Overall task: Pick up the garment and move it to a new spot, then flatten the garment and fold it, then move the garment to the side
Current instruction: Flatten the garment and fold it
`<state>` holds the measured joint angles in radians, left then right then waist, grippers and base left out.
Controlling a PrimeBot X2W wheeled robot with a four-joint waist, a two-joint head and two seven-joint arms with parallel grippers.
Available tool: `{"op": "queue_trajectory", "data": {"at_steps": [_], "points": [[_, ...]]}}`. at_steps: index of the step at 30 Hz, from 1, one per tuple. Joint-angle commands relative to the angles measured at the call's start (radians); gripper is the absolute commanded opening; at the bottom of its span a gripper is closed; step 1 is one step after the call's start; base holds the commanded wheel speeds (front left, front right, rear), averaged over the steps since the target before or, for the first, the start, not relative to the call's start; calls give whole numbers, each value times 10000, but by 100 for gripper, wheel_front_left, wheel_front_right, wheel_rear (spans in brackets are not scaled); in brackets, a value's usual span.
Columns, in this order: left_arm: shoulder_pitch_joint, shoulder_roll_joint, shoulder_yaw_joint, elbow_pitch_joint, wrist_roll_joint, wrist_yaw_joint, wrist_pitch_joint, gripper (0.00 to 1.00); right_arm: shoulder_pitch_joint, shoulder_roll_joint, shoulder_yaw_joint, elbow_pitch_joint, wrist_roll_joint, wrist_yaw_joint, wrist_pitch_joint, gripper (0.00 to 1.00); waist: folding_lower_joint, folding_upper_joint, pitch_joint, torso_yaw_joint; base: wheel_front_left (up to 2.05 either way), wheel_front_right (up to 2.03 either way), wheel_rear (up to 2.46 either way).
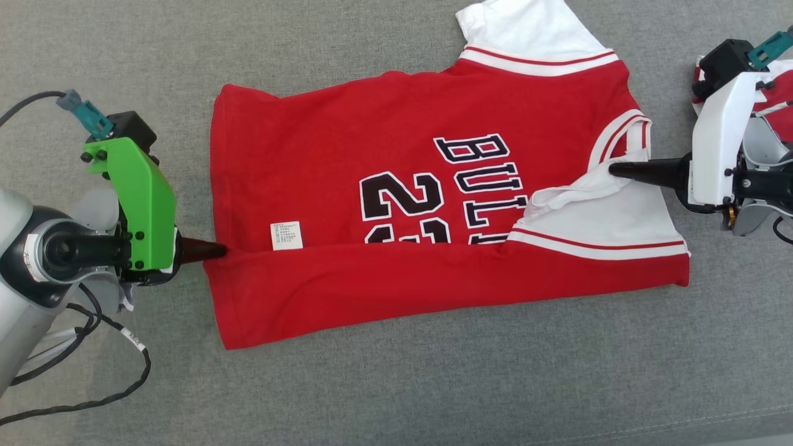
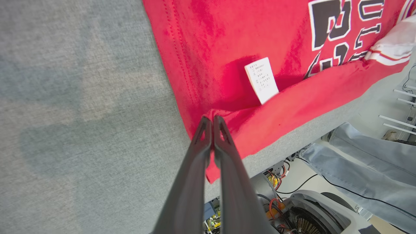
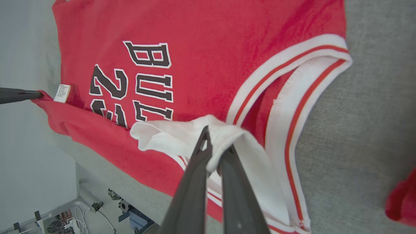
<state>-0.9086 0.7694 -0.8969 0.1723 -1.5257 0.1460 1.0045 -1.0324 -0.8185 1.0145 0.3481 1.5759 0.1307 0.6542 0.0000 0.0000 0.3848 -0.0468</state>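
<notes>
Red jersey (image 1: 403, 204) flat on grey pad (image 1: 396, 384), long axis running arm to arm, near long edge turned over. Left gripper (image 1: 217, 251) clamped on hem end of the fold. Right gripper (image 1: 616, 169) clamped on white sleeve (image 1: 576, 192) at opposite end. Fold line lies between tips.

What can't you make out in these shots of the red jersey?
- Jersey number's lower half: head view, under the folded-up flap.
- Care label print: too small, every view.
- Red-and-white item: head view, cut by the right edge, partly behind the housing of the right gripper.
</notes>
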Motion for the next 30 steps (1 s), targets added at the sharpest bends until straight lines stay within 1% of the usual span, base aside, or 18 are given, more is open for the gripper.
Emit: {"op": "queue_trajectory", "data": {"at_steps": [1, 4, 5, 6, 7, 8, 9, 10, 13, 16, 18, 20, 21, 24, 25, 27, 29, 30], "points": [[-167, -66, 84, 170, 176, -156, -217, 0, -107, 23, -39, 45, -73, 0, -78, 0, 0, 0, -16, 2, 0, 0, 0], [-161, -266, 124, 540, 237, -421, -548, 1, -70, 44, -74, 78, -130, 0, -226, 0, 0, 0, -93, 0, 0, 0, 0], [-164, -314, 140, 652, 296, -479, -663, 49, -59, 56, -92, 76, -181, 0, -306, 0, 0, 0, -123, -3, 0, 0, 0], [-127, -385, 104, 796, 321, -547, -721, 100, -33, 82, -105, 96, -242, 0, -445, 0, 0, 0, -175, -8, 0, 0, 0], [-81, -434, 74, 884, 345, -602, -743, 100, 13, 113, -119, 127, -261, 0, -544, 8, 0, 0, -224, -9, 0, 0, 0], [-27, -484, 70, 1005, 364, -674, -813, 100, 90, 153, -139, 191, -265, 0, -673, 38, 0, 0, -300, -12, 0, 0, 0], [33, -528, 69, 1109, 376, -725, -865, 100, 148, 201, -170, 224, -274, 0, -812, 86, 0, 0, -382, -14, 0, 0, 0], [79, -550, 81, 1158, 410, -815, -973, 100, 193, 232, -207, 239, -295, 0, -937, 100, 0, 0, -467, -13, 0, 0, 0], [218, -579, 246, 1292, 640, -1165, -1680, 100, 322, 275, -358, 215, -404, 0, -1517, 100, 0, 0, -800, -28, 0, 0, 0], [404, -527, 421, 1338, 1031, -1405, -2732, 100, 518, 244, -525, 57, -779, 0, -2496, 100, 0, 0, -1151, -37, 0, 0, 0], [588, -504, 582, 1219, 1402, -1588, -3653, 100, 696, 244, -729, -223, -1079, 0, -3486, 100, 0, 0, -1412, -33, 0, 0, 0], [847, -468, 842, 1105, 1804, -1571, -4886, 100, 945, 136, -859, -415, -1626, 0, -4610, 100, 0, 0, -1673, -43, 0, 0, 0], [1072, -473, 929, 1021, 2098, -1506, -5560, 100, 1159, 102, -949, -499, -1817, 0, -5236, 100, 0, 0, -1812, -35, 0, 0, 0], [1753, -727, 1415, 719, 2325, -1093, -7395, 100, 1735, -7, -1314, -619, -2307, 0, -6929, 100, 0, 0, -2128, 49, 0, 0, 0], [2006, -734, 1498, 550, 2579, -969, -7993, 100, 2018, -60, -1468, -570, -2503, 0, -7572, 100, 0, 0, -2233, 96, 0, 0, 0], [2490, -647, 1602, 211, 2990, -616, -8993, 100, 2579, -38, -1736, -496, -2749, 0, -8505, 100, 0, 0, -2352, 161, 0, 0, 0], [2974, -597, 1672, -124, 3479, -246, -9952, 100, 3066, -6, -2110, -377, -3068, 0, -8965, 100, 0, 0, -2461, 203, 0, 0, 0], [3233, -648, 1765, -301, 3511, -111, -10388, 100, 3283, 88, -2360, -339, -3184, 0, -9072, 100, 0, 0, -2488, 203, 0, 0, 0]]}}
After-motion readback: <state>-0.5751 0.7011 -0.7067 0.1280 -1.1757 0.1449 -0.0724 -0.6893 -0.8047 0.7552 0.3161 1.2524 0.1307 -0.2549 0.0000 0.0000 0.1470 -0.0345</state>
